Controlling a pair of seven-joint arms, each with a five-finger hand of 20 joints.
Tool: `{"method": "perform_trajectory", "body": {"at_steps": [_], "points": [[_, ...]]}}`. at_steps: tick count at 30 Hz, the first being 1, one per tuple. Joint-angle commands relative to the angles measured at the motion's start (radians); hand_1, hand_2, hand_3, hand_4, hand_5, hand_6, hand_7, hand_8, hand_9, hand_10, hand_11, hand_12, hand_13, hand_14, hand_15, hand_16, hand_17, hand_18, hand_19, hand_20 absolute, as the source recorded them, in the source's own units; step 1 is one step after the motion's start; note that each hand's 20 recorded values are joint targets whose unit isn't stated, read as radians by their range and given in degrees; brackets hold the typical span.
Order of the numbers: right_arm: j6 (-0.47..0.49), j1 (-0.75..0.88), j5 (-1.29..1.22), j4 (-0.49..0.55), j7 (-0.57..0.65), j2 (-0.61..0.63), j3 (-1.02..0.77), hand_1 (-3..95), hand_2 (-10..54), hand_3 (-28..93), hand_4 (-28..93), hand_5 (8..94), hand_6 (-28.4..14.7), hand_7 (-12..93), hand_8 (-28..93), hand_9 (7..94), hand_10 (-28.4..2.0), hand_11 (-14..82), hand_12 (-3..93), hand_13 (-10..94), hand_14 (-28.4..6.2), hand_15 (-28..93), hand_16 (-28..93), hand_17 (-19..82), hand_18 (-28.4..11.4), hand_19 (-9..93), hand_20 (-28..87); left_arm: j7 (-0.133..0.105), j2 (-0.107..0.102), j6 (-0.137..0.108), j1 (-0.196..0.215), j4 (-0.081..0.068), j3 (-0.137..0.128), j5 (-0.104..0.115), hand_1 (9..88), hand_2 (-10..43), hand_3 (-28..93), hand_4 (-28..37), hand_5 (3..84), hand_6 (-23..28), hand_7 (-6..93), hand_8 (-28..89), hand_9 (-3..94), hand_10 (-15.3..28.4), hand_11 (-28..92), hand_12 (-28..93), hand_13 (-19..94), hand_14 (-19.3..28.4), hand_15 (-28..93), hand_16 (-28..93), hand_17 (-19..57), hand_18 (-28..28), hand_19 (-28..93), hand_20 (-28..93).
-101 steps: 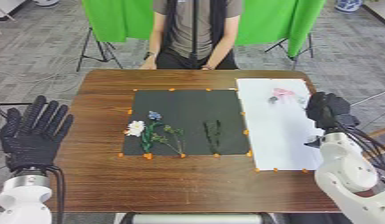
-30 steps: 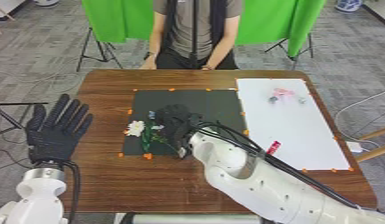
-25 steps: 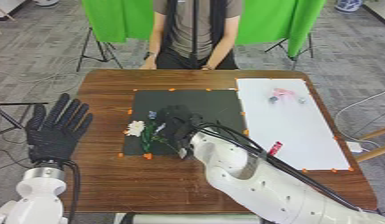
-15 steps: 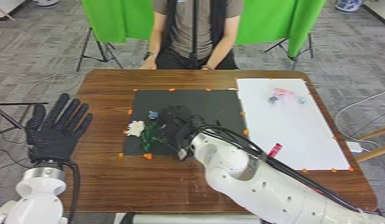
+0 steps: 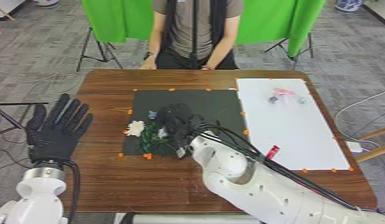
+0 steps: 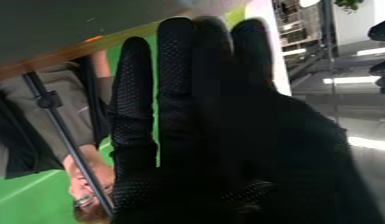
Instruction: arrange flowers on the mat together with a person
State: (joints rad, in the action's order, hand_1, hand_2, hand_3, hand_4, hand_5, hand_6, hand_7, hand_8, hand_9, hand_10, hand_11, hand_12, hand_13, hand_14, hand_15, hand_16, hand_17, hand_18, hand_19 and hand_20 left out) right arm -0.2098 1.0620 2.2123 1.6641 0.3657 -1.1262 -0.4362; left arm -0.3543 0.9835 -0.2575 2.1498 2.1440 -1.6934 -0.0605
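Brown wooden table (image 5: pixel 144 190): carries the work. White sheet (image 5: pixel 299 127): lies on the right side, with a red tag (image 5: pixel 273 151) beside the right forearm. Black mat (image 5: pixel 215 99): lies flat, orange tape (image 5: pixel 148 156) at its edges.

Left hand (image 5: pixel 55 132): open, fingers straight and spread, at the table's left side, holding nothing. Right hand (image 5: pixel 177 117): over the middle of the mat, fingers extended in the wrist view, no grip seen. Whether it touches a stem beneath cannot be told.

Green stems and leaves (image 5: pixel 146 142): on the mat's left part. Large white flower (image 5: pixel 135 128): at the mat's left edge. Pink flower (image 5: pixel 283 92): on the white sheet. Blue flower (image 5: pixel 153 114): on the mat, above the stems. Small white flower (image 5: pixel 162 132): close beside the right hand.

Step, as judged: settling a stem among the others. Recommended: keep fingers flat, press lightly, then lift straight up before swinging aside. A sideways exit could snag leaves or drag the blooms out of line.
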Motion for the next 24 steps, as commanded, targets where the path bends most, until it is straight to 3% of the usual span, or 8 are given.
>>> {"method": "perform_trajectory", "body": {"at_steps": [1, 4, 9, 11, 13, 17, 21, 24], "points": [[0.010, -0.002, 0.011, 0.009, -0.015, 0.000, -0.018, 63.6, -9.0, 67, -28, 62.9, 6.7, 23, -10, 72.7, -7.0, 6.6, 29.2, 60, -2.5, 34, 45, 32, -14.0, 63, 33, 0.005, 0.007, 0.005, 0.019, -0.005, -0.001, 0.004, 24.5, 14.5, 69, -28.3, 40.1, 6.6, 14.2, -11, 35.6, 14.7, 18, 9, 25, 14.5, 30, -7, -5.3, 13.3, 31, 12], [0.020, 0.018, 0.002, 0.026, -0.019, 0.000, -0.046, 63.2, -9.5, 67, -28, 61.4, 6.9, 23, -16, 70.9, -7.0, 8.4, 27.4, 60, -2.4, 34, 45, 32, -14.0, 63, 33, 0.004, 0.008, 0.006, 0.021, -0.004, -0.002, 0.003, 24.9, 13.8, 69, -28.3, 40.0, 6.6, 14.2, -11, 35.5, 14.7, 18, 9, 25, 14.5, 30, -7, -5.3, 13.4, 32, 12], [0.018, 0.072, -0.084, 0.082, -0.095, 0.035, -0.147, 56.3, -8.5, 69, -28, 58.7, 4.9, 23, -12, 66.5, -9.0, 14.7, 20.2, 58, -4.0, 35, 40, 31, -14.9, 63, 31, 0.002, 0.013, 0.012, 0.023, -0.003, -0.004, -0.001, 25.1, 13.7, 69, -28.3, 40.0, 6.5, 14.2, -11, 35.5, 14.7, 18, 9, 25, 14.6, 30, -7, -5.3, 13.4, 32, 12], [0.017, 0.112, -0.285, 0.109, -0.181, 0.048, -0.226, 49.8, -4.0, 73, -28, 57.2, 3.8, 22, -11, 63.9, -10.0, 15.9, 17.3, 56, -6.2, 38, 33, 30, -14.8, 62, 29, -0.001, 0.013, 0.016, 0.025, -0.003, -0.008, 0.000, 25.2, 13.8, 69, -28.3, 40.0, 6.6, 14.2, -11, 35.5, 14.7, 18, 9, 25, 14.5, 30, -7, -5.3, 13.4, 32, 12], [0.124, 0.184, -0.499, 0.141, -0.240, 0.033, -0.361, 43.0, 1.1, 75, -28, 55.5, 3.0, 21, -14, 61.3, -10.6, 14.9, 16.2, 53, -8.0, 39, 24, 29, -14.2, 58, 26, 0.003, 0.012, 0.014, 0.030, -0.003, -0.013, -0.001, 25.3, 14.0, 68, -28.3, 40.0, 6.6, 14.1, -11, 35.5, 14.7, 18, 9, 25, 14.4, 30, -7, -5.3, 13.4, 32, 12], [0.246, 0.264, -0.883, 0.173, -0.217, 0.016, -0.536, 36.9, 5.9, 74, -27, 50.7, 1.6, 19, -14, 54.4, -11.9, 12.0, 15.4, 46, -10.8, 34, 21, 24, -14.7, 52, 23, 0.005, 0.012, 0.017, 0.023, -0.006, -0.010, 0.001, 25.2, 14.0, 68, -28.3, 40.0, 6.6, 14.1, -11, 35.5, 14.7, 18, 9, 25, 14.1, 29, -7, -5.3, 13.4, 31, 12], [0.190, 0.320, -1.272, 0.184, -0.128, 0.019, -0.613, 33.5, 6.8, 73, -26, 49.7, -0.6, 18, -13, 52.1, -13.7, 11.3, 15.7, 43, -12.3, 32, 20, 22, -14.7, 50, 21, -0.002, 0.010, 0.020, 0.035, 0.000, -0.024, -0.003, 25.2, 14.1, 68, -28.3, 40.0, 6.5, 14.1, -11, 35.6, 14.7, 18, 9, 25, 14.0, 29, -7, -5.2, 13.3, 31, 12], [0.149, 0.369, -1.376, 0.208, -0.113, 0.046, -0.654, 31.5, 8.3, 72, -26, 49.3, -2.7, 17, -12, 50.1, -15.6, 11.3, 15.9, 41, -13.8, 33, 19, 20, -15.0, 48, 20, -0.007, 0.016, 0.028, 0.045, 0.005, -0.033, 0.018, 25.0, 14.2, 68, -28.3, 40.0, 6.6, 14.0, -11, 35.5, 14.7, 18, 9, 25, 14.0, 29, -7, -5.1, 13.3, 31, 12]]}}
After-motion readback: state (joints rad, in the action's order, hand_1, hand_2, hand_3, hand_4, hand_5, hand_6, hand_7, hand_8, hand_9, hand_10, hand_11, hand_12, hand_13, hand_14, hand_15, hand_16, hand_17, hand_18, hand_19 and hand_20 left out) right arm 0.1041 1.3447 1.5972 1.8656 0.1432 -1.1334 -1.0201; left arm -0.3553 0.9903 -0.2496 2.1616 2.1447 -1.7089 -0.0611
